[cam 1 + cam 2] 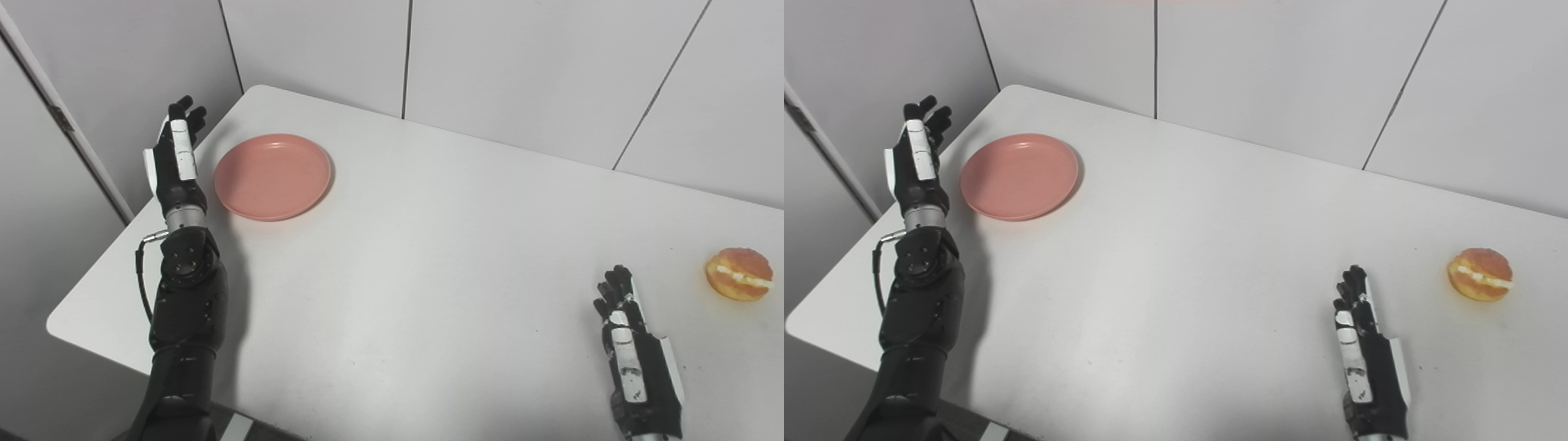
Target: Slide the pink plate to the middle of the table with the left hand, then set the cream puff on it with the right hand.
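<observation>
We're at the plate-slide step: left hand point(176, 160), fingers released, beside the pink plate point(272, 176) near the worktop's point(429, 257) far-left corner, needs to push it centerward.

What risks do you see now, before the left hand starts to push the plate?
The pink plate lies near the table's far left corner, so a badly aimed push by the left hand may send it off the edge. The cream puff sits near the right side; the right hand might knock it away.
</observation>
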`<state>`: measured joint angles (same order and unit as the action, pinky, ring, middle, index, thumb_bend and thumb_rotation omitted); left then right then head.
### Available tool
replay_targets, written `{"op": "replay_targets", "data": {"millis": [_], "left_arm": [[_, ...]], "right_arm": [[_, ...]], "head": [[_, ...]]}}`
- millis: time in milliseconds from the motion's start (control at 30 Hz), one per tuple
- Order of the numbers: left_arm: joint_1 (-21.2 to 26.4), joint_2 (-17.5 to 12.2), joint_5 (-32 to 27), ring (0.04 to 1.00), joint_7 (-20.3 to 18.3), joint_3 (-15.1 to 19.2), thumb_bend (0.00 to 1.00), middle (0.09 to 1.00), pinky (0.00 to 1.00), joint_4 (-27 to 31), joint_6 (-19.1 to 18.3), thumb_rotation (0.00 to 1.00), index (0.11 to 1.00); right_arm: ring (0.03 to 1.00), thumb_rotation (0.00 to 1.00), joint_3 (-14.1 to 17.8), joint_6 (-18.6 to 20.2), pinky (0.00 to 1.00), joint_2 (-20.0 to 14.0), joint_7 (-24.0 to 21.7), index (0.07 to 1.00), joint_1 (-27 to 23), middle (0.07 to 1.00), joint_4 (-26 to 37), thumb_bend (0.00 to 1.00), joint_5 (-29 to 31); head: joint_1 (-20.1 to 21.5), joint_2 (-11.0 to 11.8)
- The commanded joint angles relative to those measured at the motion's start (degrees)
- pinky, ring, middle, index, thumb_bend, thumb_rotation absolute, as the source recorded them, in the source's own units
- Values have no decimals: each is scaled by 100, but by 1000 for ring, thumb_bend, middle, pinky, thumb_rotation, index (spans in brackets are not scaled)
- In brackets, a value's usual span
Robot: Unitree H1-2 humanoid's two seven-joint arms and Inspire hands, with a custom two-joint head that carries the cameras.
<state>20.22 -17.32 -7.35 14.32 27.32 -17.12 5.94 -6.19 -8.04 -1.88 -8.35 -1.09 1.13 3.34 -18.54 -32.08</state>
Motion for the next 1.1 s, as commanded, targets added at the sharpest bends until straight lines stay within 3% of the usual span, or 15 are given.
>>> {"op": "replay_targets", "data": {"millis": [0, 100, 200, 300, 500, 633, 700, 867, 1067], "left_arm": [[177, -203, -12, 821, 11, 12, 900, 779, 940, 2, 316, 1000, 784], [205, -239, -36, 807, -37, -26, 885, 768, 908, -208, 370, 1000, 787], [218, -308, -41, 846, -138, -116, 889, 776, 971, -445, 376, 1000, 808], [240, -298, -101, 831, -212, -169, 859, 769, 917, -627, 444, 1000, 791], [238, -311, -75, 841, -349, -354, 822, 776, 915, -880, 438, 1000, 802], [185, -299, -49, 867, -380, -530, 864, 812, 935, -821, 357, 1000, 811], [188, -247, -8, 863, -322, -595, 822, 809, 949, -807, 341, 1000, 822], [225, -196, -21, 857, -284, -695, 851, 810, 934, -892, 285, 1000, 828], [133, -131, -60, 896, -333, -821, 832, 828, 998, -667, 34, 1000, 850]], "right_arm": [[1000, 894, 39, -323, 1000, -22, -43, 1000, 4, 1000, 17, 606, 62], [1000, 898, 39, -316, 1000, -29, -75, 1000, -8, 1000, 9, 605, 96], [1000, 896, 38, -303, 1000, -23, -66, 1000, -10, 1000, 15, 605, 97], [1000, 897, 34, -272, 1000, -21, -61, 1000, -10, 1000, 29, 611, 95], [1000, 895, 43, -260, 1000, 0, -34, 1000, 32, 1000, 108, 595, 93], [1000, 884, 50, -231, 1000, 3, -38, 1000, 28, 1000, 114, 599, 112], [1000, 871, 65, -232, 1000, 19, -23, 1000, 27, 1000, 113, 593, 123], [1000, 881, 75, -257, 1000, 31, 40, 1000, 32, 1000, 132, 584, 0], [1000, 860, 120, -250, 1000, 50, 47, 998, 30, 1000, 101, 589, 38]], "head": [[-5, -2], [-5, -2], [26, -3], [26, -3], [86, 2], [86, 2], [86, 2], [86, 2], [113, 74]]}}
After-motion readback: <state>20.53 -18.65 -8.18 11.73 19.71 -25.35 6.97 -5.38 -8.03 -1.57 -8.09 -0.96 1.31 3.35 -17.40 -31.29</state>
